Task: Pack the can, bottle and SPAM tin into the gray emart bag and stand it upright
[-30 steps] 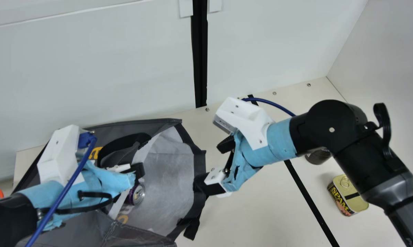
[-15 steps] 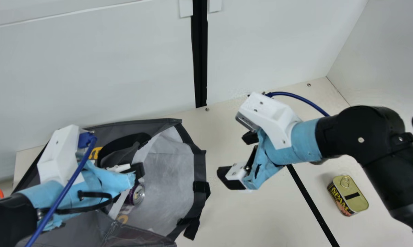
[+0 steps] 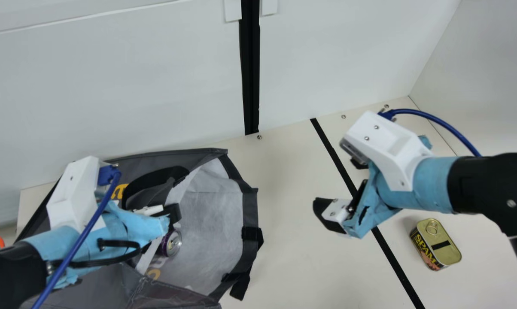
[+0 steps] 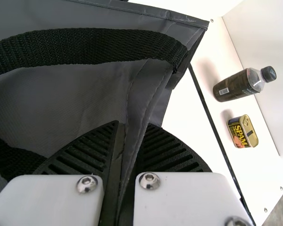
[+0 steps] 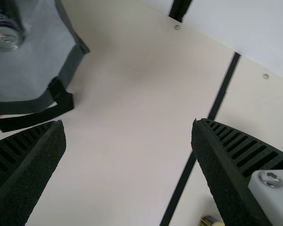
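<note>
Main view: the cream table (image 3: 293,266) carries the gray emart bag (image 3: 250,206), laid on its side with its mouth toward my right arm (image 3: 490,184). I judge that this orientation suits side loading, with standing it upright reserved for the final step.

Left gripper (image 4: 132,126): closed on a fold of the bag's gray fabric, next to the black handle strap (image 4: 89,46). Probable purpose: to anchor the bag and keep the mouth spread during loading. The left arm (image 3: 13,262) reaches in low over the bag from its own side, wrist camera housing uppermost.

Right gripper (image 3: 338,184): wide open, nothing between its fingers, positioned above the table between the bag mouth and the tin. The right arm extends inward from its own side, forearm roughly level, fingers directed toward the bag and down.

Bottle (image 4: 238,85): appears to stand upright, cap on, across the black strip (image 3: 396,262) from the bag. Requires loading.

SPAM tin (image 3: 436,242): lid up, near the bottle on the same side of the strip. Requires loading.

Can (image 3: 171,243): inside the bag, lid end facing the mouth — judged loaded. Caution: it could roll out if I release the fabric early — maintain the left grip until both remaining items are in.
</note>
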`<state>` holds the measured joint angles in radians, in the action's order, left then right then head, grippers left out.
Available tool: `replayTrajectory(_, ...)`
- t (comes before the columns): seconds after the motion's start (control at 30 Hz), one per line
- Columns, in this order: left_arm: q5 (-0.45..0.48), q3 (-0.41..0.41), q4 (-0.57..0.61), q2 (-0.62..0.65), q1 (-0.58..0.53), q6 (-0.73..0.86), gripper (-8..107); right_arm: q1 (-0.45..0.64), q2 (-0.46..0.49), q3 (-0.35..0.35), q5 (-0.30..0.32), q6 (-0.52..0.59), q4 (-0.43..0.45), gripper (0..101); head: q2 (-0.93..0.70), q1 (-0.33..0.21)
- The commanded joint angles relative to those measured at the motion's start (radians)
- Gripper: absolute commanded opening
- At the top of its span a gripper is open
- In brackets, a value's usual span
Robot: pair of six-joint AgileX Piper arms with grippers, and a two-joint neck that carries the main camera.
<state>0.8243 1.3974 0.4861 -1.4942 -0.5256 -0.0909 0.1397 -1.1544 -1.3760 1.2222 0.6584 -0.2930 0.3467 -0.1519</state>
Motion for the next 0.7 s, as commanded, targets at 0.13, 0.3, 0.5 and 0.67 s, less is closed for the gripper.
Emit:
replayTrajectory(0.13,0.000,0.000,0.000,0.000,0.000,0.000,-8,0.019,0.056,-0.008,-0.002,-0.084,0.099,95,0.002,-0.023)
replayTrajectory(0.3,0.000,0.000,0.000,0.000,0.000,0.000,-8,0.015,0.102,-0.007,-0.002,-0.189,0.186,95,0.002,-0.023)
replayTrajectory(0.5,0.000,0.000,0.000,0.000,0.000,0.000,-8,0.007,0.153,0.013,-0.002,-0.320,0.284,95,0.002,-0.023)
replayTrajectory(0.67,0.000,0.000,0.000,0.000,0.000,0.000,-8,0.004,0.189,0.030,-0.002,-0.409,0.345,95,0.002,-0.023)
